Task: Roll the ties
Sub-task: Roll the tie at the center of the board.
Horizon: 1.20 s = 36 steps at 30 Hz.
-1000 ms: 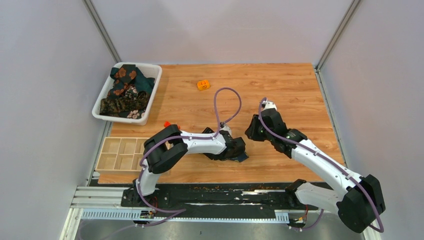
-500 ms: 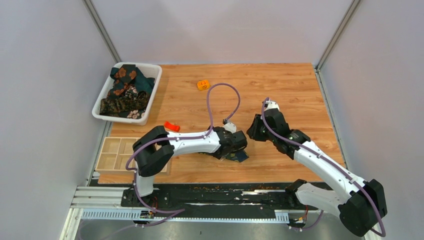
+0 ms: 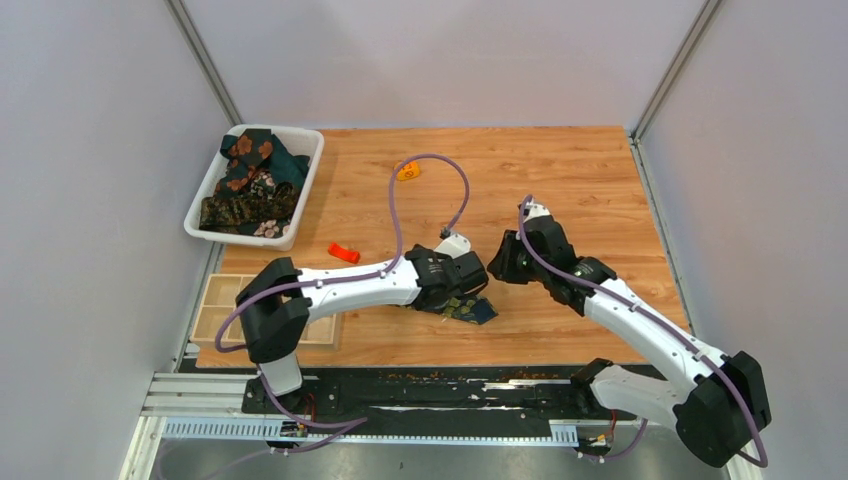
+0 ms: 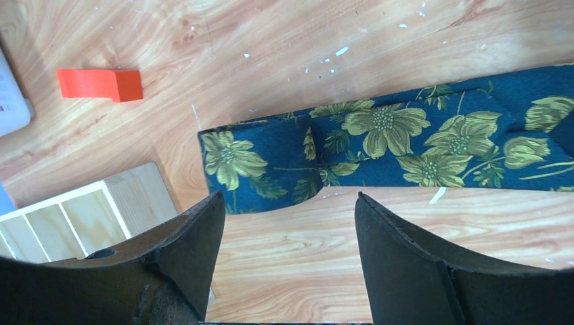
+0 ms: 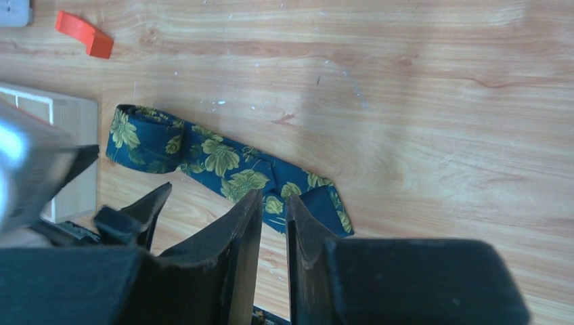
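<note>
Two grippers work over the near half of the table [image 3: 560, 180], both close to one tie. Your left gripper [image 4: 290, 203] hangs low over the wood, jaws spread wide with nothing between them. Just beyond those jaws lies the navy tie [image 4: 379, 145] with yellow-green flowers, flat on the wood. Its left end is folded or curled back on itself and the rest runs off to the right. As far as the wrist view shows, you are not touching it.

Your right gripper [image 5: 274, 198] sits just right of the left one and higher off the wood. Its fingers are nearly together, with a thin empty slit between them. Its camera looks down on the tie, pointed end nearest, curled end farther left.

At the near left edge is the wooden compartment tray [image 3: 205, 312], partly under your left arm. A little beyond it, a red plastic piece [image 3: 343, 252] lies on bare wood, apart from the tie. Farther back is a small orange piece [image 3: 407, 170], with a cable loop crossing it. At the far left stands the white bin [image 3: 307, 190], with more ties [image 3: 250, 185] heaped inside, dark green with orange and pinkish blooms.
</note>
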### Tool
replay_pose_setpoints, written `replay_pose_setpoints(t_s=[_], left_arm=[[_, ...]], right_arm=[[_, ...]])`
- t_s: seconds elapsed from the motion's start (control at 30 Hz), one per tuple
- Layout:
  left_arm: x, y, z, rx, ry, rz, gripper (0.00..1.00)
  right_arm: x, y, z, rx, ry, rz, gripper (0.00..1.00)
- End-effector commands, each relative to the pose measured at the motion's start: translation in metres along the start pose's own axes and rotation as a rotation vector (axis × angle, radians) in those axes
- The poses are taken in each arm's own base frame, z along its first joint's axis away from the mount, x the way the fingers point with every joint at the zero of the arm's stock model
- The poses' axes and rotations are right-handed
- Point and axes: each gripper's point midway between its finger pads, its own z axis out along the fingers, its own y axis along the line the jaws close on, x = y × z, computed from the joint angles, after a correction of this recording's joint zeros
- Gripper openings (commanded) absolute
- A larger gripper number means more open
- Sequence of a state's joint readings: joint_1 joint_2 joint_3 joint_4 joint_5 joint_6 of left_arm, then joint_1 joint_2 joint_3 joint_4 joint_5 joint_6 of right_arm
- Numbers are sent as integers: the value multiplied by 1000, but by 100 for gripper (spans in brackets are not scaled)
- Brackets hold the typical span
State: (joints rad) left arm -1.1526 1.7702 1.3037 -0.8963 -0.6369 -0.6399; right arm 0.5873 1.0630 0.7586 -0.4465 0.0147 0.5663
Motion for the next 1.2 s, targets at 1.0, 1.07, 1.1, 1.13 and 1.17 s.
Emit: replay_pose_setpoints(t_s=[1.0,1.07,1.1,1.13,1.17], left_arm=[[2,67,26,587,-16,-396,95],[5,66,33,590,1,-400,95],[7,64,35,598,9,-402,95],[9,62,39,604,20,-407,94],[11,60,42,614,32,-412,94]], right_arm=[[36,130,63,-436,245,-40,19],[37,130,66,-436,251,-38,19],[38,130,67,-436,251,-38,19],[38,130,68,-434,253,-39,19],[39,129,69,-433,255,-41,19]])
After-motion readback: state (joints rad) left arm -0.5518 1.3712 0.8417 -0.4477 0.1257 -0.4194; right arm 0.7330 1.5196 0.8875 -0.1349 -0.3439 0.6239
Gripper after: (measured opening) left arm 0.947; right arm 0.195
